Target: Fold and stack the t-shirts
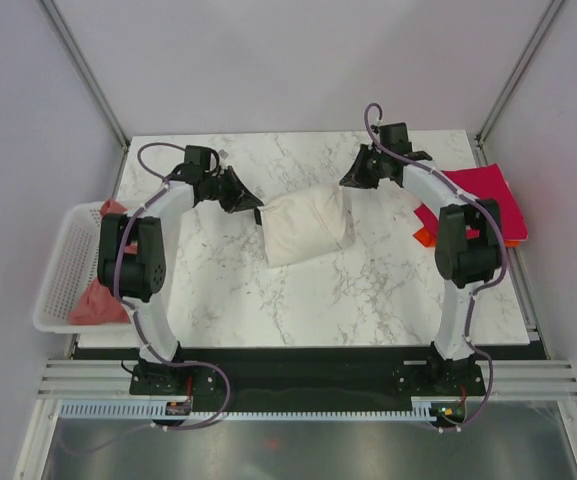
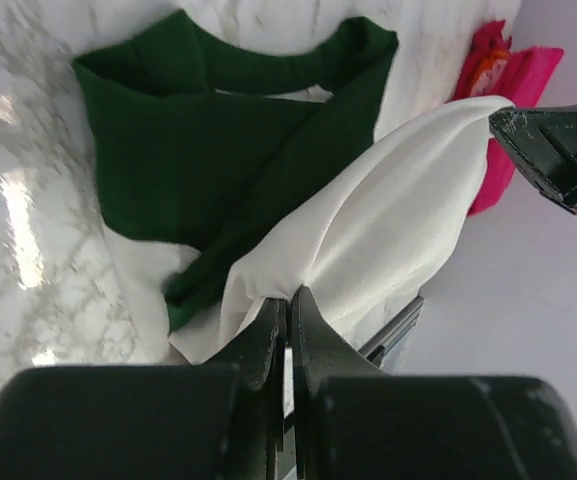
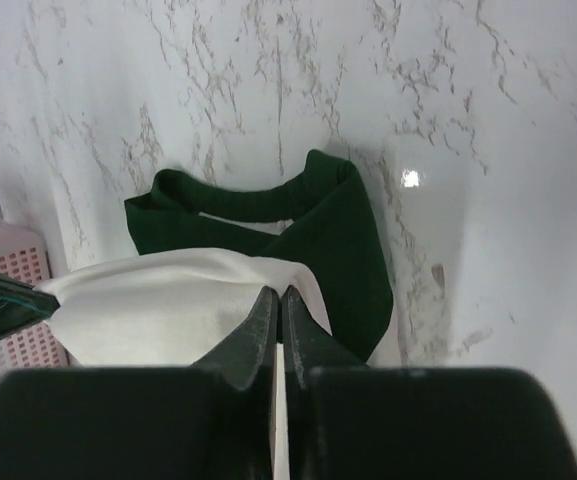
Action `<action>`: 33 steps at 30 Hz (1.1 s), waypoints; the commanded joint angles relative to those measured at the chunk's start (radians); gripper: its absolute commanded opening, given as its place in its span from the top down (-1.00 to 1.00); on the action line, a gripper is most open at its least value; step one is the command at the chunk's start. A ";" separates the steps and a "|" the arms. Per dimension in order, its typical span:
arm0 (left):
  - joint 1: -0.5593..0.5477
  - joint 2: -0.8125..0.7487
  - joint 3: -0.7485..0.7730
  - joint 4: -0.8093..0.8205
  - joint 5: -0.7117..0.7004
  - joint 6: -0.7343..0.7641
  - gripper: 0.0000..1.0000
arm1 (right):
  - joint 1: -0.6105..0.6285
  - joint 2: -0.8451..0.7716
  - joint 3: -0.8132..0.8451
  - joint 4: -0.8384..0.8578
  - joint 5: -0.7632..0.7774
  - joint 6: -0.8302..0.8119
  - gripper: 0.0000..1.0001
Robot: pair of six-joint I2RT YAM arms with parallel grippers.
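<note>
The cream t-shirt [image 1: 306, 228] hangs bunched over the middle of the table, held up by its edge between both grippers. My left gripper [image 1: 255, 207] is shut on the cloth's left end; in the left wrist view the jaws [image 2: 289, 298] pinch a cream fold, with the dark green sleeves and collar [image 2: 218, 130] lying on the marble below. My right gripper [image 1: 352, 182] is shut on the right end; its wrist view shows the gripper [image 3: 275, 296] closed on the cream edge above the green collar [image 3: 338, 240].
A white lattice basket [image 1: 56, 290] at the left table edge holds a salmon-pink t-shirt [image 1: 96, 303]. A folded magenta t-shirt [image 1: 483, 195] lies at the right edge, with an orange one [image 1: 424, 236] showing under it. Metal frame posts stand at the back corners.
</note>
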 commanded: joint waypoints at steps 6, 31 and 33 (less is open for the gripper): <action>0.034 0.207 0.179 0.017 -0.015 0.026 0.05 | -0.006 0.176 0.146 0.245 -0.084 0.068 -0.80; -0.130 -0.326 -0.396 0.181 -0.222 0.078 -0.27 | 0.001 -0.227 -0.562 0.491 -0.193 -0.117 -0.48; -0.145 -0.333 -0.422 0.195 -0.228 0.086 -0.29 | 0.006 -0.270 -0.596 0.521 -0.187 -0.117 -0.50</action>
